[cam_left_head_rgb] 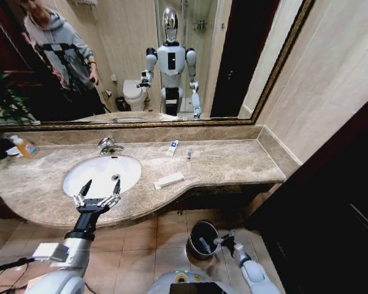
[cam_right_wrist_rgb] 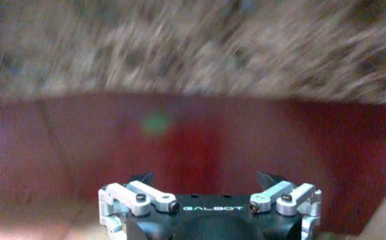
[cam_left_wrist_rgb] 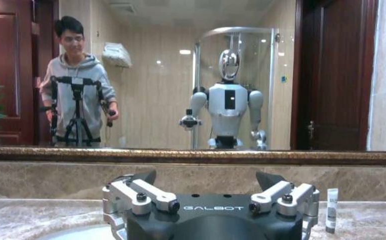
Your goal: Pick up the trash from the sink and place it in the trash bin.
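Now the left gripper [cam_left_head_rgb: 98, 195] hangs over the near rim of the sink [cam_left_head_rgb: 101, 174], its jaws spread wide and holding nothing. The basin looks bare apart from its drain; the trash I can make out lies on the counter [cam_left_head_rgb: 233, 162] instead: a flat packet [cam_left_head_rgb: 169, 180] just beside the sink, a white-blue tube [cam_left_head_rgb: 173, 147] and a tiny vial [cam_left_head_rgb: 189, 152] nearer the mirror [cam_left_head_rgb: 141, 61]. The right gripper [cam_left_head_rgb: 226, 240] is down by the floor, just beside the bin [cam_left_head_rgb: 203, 237], jaws released and empty in its wrist view; something pale already lies inside the bin.

By my reading, one drop is done and the next pick is starting. The packet is the closest piece, so the right arm would need to shift toward it, come down with jaws straddling its narrow width, and close low, since it lies flat on the stone.

Both grippers carry the word "GALBOT" in white. The tube bears dark print, too small to read.
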Controlling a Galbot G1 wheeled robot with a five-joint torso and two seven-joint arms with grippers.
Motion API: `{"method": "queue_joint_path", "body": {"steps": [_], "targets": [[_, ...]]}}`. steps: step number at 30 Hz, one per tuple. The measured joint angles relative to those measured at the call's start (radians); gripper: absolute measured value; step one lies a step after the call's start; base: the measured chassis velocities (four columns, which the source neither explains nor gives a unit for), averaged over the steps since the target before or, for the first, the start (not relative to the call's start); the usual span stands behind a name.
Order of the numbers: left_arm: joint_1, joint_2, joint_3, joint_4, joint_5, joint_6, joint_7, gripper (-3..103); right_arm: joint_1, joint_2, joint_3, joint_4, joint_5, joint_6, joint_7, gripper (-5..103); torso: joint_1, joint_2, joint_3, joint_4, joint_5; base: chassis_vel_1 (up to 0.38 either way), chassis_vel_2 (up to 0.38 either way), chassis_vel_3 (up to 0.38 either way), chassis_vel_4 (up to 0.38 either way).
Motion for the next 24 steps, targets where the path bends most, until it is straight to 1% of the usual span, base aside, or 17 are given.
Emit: {"method": "queue_joint_path", "body": {"steps": [1, 2, 3, 4, 6, 7, 11, 12, 14, 15, 16, 17, 19, 20, 21, 23, 24], "targets": [[0.0, 0.0, 0.0, 0.0, 0.0, 0.0, 0.0, 100, -0.018, -0.005, 0.005, 0.025, 0.029, 0.03, 0.018, 100, 0.0, 0.0, 0.0, 0.0, 0.0001, 0.0, 0.0, 0.0, 0.0], [0.0, 0.0, 0.0, 0.0, 0.0, 0.0, 0.0, 100, -0.018, -0.005, 0.005, 0.025, 0.029, 0.03, 0.018, 100, 0.0, 0.0, 0.0, 0.0, 0.0001, 0.0, 0.0, 0.0, 0.0], [0.0, 0.0, 0.0, 0.0, 0.0, 0.0, 0.0, 100, -0.043, -0.011, 0.011, 0.058, 0.059, 0.094, 0.055, 100, 0.0, 0.0, 0.0, 0.0001, 0.0004, 0.0, 0.0, 0.0, 0.0], [0.0, 0.0, 0.0, 0.0, 0.0, 0.0, 0.0, 100, -0.065, -0.011, 0.02, 0.092, 0.078, 0.126, 0.076, 100, 0.0, 0.0, 0.0, 0.0001, 0.0005, 0.0, 0.0, 0.0, 0.0], [0.0, 0.0, 0.0, 0.0, 0.0, 0.0, 0.0, 100, -0.137, -0.008, 0.042, 0.196, 0.141, 0.167, 0.086, 100, 0.0, 0.0, 0.0, 0.0002, 0.0002, 0.0, 0.0, 0.0, 0.0], [0.0, 0.0, 0.0, 0.0, 0.0, 0.0, 0.0, 100, -0.137, -0.008, 0.042, 0.196, 0.141, 0.167, 0.086, 100, 0.0, 0.0, 0.0, 0.0002, 0.0002, 0.0, 0.0, 0.0, 0.0], [0.0, 0.0, 0.0, 0.0, 0.0, 0.0, 0.0, 100, -0.268, 0.032, 0.112, 0.366, 0.181, 0.21, 0.071, 100, 0.0, 0.0, 0.0, -0.0002, 0.0003, 0.0, 0.0, 0.0, 0.0], [0.0, 0.0, 0.0, 0.0, 0.0, 0.0, 0.0, 100, -0.268, 0.032, 0.112, 0.366, 0.181, 0.21, 0.071, 100, 0.0, 0.0, 0.0, -0.0002, 0.0003, 0.0, 0.0, 0.0, 0.0], [0.0, 0.0, 0.0, 0.0, 0.0, 0.0, 0.0, 100, -0.316, 0.049, 0.143, 0.485, 0.205, 0.177, 0.07, 100, 0.0, 0.0, 0.0, -0.0002, 0.0002, 0.0, 0.0, 0.0, 0.0], [0.0, 0.0, 0.0, 0.0, 0.0, 0.0, 0.0, 100, -0.316, 0.049, 0.143, 0.485, 0.205, 0.177, 0.07, 100, 0.0, 0.0, 0.0, -0.0002, 0.0002, 0.0, 0.0, 0.0, 0.0], [0.0, 0.0, 0.0, 0.0, 0.0, 0.0, 0.0, 100, -0.333, 0.058, 0.158, 0.576, 0.212, 0.139, 0.069, 100, 0.0, 0.0, 0.0, -0.0001, 0.0001, 0.0, 0.0, 0.0, 0.0], [0.0, 0.0, 0.0, 0.0, 0.0, 0.0, 0.0, 100, -0.333, 0.058, 0.158, 0.576, 0.212, 0.139, 0.069, 100, 0.0, 0.0, 0.0, -0.0001, 0.0001, 0.0, 0.0, 0.0, 0.0], [0.0, 0.0, 0.0, 0.0, 0.0, 0.0, 0.0, 100, -0.336, 0.065, 0.167, 0.665, 0.21, 0.095, 0.053, 100, 0.0, 0.0, 0.0, 0.0, 0.0, 0.0, 0.0, 0.0, 0.0], [0.0, 0.0, 0.0, 0.0, 0.0, 0.0, 0.0, 100, -0.329, 0.066, 0.168, 0.705, 0.218, 0.062, 0.022, 100, 0.0, 0.0, 0.0, 0.0, 0.0001, 0.0, 0.0, 0.0, 0.0], [0.0, 0.0, 0.0, 0.0, 0.0, 0.0, 0.0, 100, -0.329, 0.066, 0.168, 0.705, 0.218, 0.062, 0.022, 100, 0.0, 0.0, 0.0, 0.0, 0.0001, 0.0, 0.0, 0.0, 0.0], [0.0, 0.0, 0.0, 0.0, 0.0, 0.0, 0.0, 100, -0.292, 0.054, 0.153, 0.757, 0.224, -0.005, -0.059, 100, 0.0, 0.0, 0.0, 0.0, 0.0002, 0.0, 0.0, 0.0, 0.0], [0.0, 0.0, 0.0, 0.0, 0.0, 0.0, 0.0, 100, -0.272, 0.042, 0.145, 0.761, 0.211, -0.024, -0.088, 100, 0.0, 0.0, 0.0, 0.0, 0.0001, 0.0, 0.0, 0.0, 0.0]]}}
